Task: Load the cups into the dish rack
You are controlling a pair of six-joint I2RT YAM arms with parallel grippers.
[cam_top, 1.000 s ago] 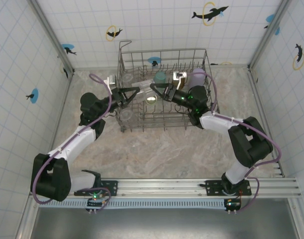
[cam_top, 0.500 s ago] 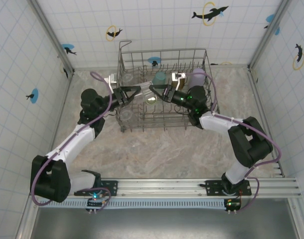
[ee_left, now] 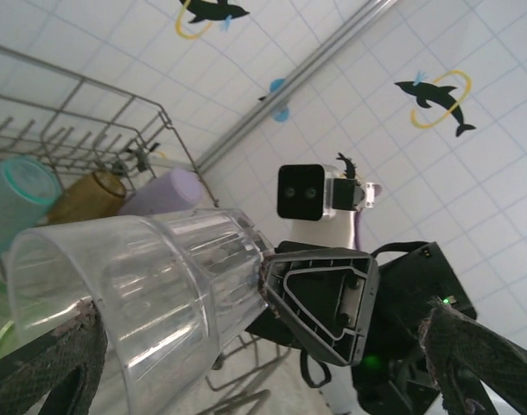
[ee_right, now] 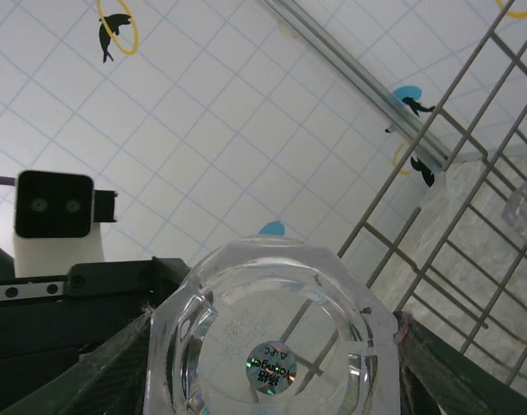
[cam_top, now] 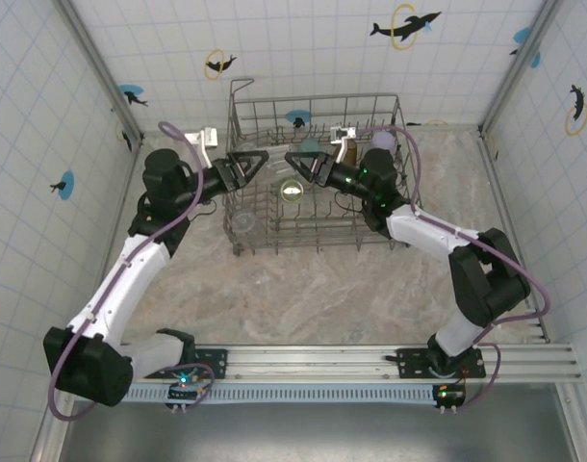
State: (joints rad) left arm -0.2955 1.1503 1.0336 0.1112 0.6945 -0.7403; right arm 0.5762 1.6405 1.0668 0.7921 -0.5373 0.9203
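A clear cup [ee_left: 142, 294] hangs tilted above the dish rack [cam_top: 318, 239], and my right gripper [cam_top: 295, 166] is shut on its base. In the right wrist view that faceted base [ee_right: 272, 346] sits between the right gripper [ee_right: 274, 322] fingers. My left gripper [cam_top: 262, 164] is open just left of the cup. In its own view the left gripper [ee_left: 259, 320] fingers stand wide on either side, off the cup. In the rack are a light green cup [cam_top: 292, 191], a teal cup [cam_top: 309, 146], an amber cup [cam_top: 348, 150] and a lavender cup [cam_top: 382, 142].
Another clear cup [cam_top: 243, 223] sits at the rack's near left corner. A tall wire loop [cam_top: 239, 96] rises at the rack's far left corner. Tiled walls close in the marbled table [cam_top: 303, 298] on three sides.
My left gripper opened and let go of the clear cup. The right gripper kept hold of the cup and lifted it slightly toward the rack's far side.
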